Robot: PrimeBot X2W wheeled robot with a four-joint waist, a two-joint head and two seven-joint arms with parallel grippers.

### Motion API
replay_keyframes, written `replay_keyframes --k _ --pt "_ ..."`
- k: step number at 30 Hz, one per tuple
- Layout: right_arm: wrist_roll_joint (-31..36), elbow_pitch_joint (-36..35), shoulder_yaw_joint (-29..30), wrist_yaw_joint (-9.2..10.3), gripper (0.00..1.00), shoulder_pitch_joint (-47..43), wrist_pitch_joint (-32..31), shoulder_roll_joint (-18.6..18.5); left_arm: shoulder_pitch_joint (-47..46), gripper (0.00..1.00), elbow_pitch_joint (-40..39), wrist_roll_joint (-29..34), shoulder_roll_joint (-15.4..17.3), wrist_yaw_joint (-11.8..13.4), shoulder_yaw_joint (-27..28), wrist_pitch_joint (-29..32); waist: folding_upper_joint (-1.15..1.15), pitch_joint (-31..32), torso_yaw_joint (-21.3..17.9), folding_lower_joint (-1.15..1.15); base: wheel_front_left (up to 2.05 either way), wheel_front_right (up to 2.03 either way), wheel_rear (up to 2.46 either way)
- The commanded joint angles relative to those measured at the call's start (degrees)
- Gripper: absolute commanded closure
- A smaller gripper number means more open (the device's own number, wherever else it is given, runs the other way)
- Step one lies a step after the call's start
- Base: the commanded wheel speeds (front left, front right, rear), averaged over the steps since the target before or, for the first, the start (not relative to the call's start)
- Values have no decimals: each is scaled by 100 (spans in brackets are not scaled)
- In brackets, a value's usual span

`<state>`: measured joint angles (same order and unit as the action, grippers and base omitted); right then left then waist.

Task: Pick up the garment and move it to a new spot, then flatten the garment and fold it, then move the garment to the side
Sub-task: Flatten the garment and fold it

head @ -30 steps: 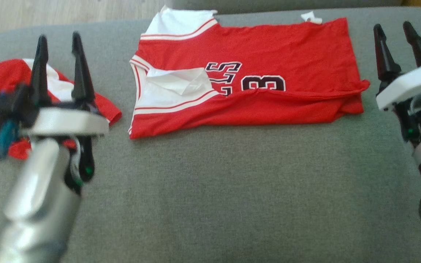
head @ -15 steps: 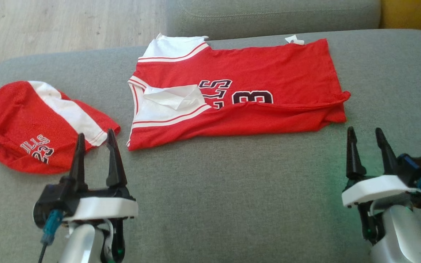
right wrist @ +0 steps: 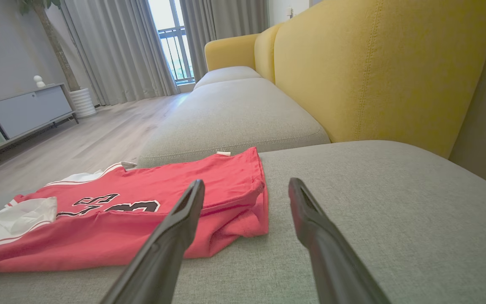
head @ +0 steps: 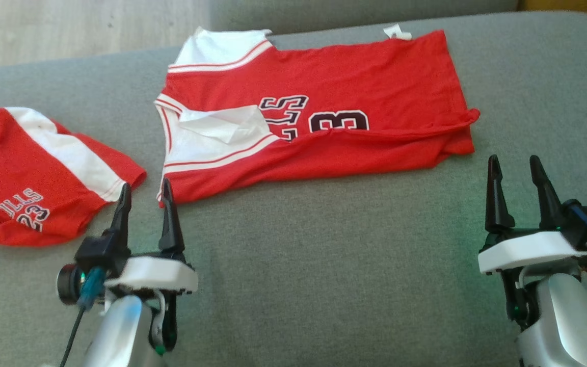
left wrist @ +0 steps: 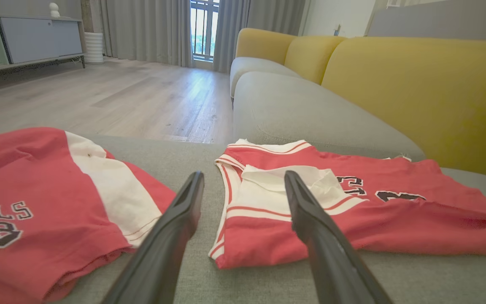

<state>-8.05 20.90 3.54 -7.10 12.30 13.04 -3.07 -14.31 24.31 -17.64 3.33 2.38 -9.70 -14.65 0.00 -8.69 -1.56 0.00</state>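
Note:
A red and white jersey garment [head: 319, 112] marked 23 lies folded lengthwise on the grey sofa seat [head: 324, 265], its white collar end to the left. My left gripper [head: 145, 184] stands open just short of the jersey's near left corner, apart from it. In the left wrist view the open left gripper [left wrist: 244, 175] frames that corner of the jersey [left wrist: 352, 211]. My right gripper [head: 513, 159] is open near the jersey's right hem, holding nothing. The right wrist view shows the right gripper [right wrist: 246, 182] open short of that hem of the jersey [right wrist: 141, 219].
A second red and white garment [head: 33, 173], shorts with 23 on them, lies bunched at the far left of the seat [left wrist: 28, 202]. Yellow sofa backs [right wrist: 373, 71] rise on the right. Wooden floor [left wrist: 120, 93] lies beyond the seat's far edge.
Both arms have drawn back towards the near edge and sunk lower, staying open. The left gripper has left the spot over the shorts. The head camera has also shifted.

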Motion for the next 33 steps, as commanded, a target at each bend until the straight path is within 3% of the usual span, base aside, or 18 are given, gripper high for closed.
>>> replay_keyframes --k 1,17,23,24,25,26,27,33 --pt "22 -236 -149 -39 0 196 -12 16 -304 0 -4 45 38 46 118 24 0 -89 -51 0 0 0 0" --pt "-148 -496 -336 -39 0 305 -47 19 -1512 0 1922 100 209 404 36 1161 0 -587 -305 0 0 0 0" --pt "-192 -456 -343 -39 0 324 -18 19 -1677 0 2321 127 251 301 -115 1592 0 -616 -350 0 0 0 0" --pt "-188 -439 -336 -39 0 325 -17 19 -1696 3 2360 116 248 269 -133 1621 0 -611 -349 0 0 0 0" --pt "-175 -418 -328 -39 0 330 -20 19 -1709 54 2376 100 242 242 -140 1601 0 -603 -346 0 0 0 0" --pt "-160 -394 -317 -39 0 340 -30 19 -1721 88 2367 85 235 227 -139 1536 0 -591 -341 0 0 0 0" --pt "-143 -369 -304 -39 0 356 -46 19 -1730 100 2334 76 229 215 -138 1422 0 -574 -334 0 0 0 0" --pt "70 -83 26 -39 0 512 -398 19 -1708 100 1812 65 186 65 -160 334 0 -464 -209 0 0 0 0"
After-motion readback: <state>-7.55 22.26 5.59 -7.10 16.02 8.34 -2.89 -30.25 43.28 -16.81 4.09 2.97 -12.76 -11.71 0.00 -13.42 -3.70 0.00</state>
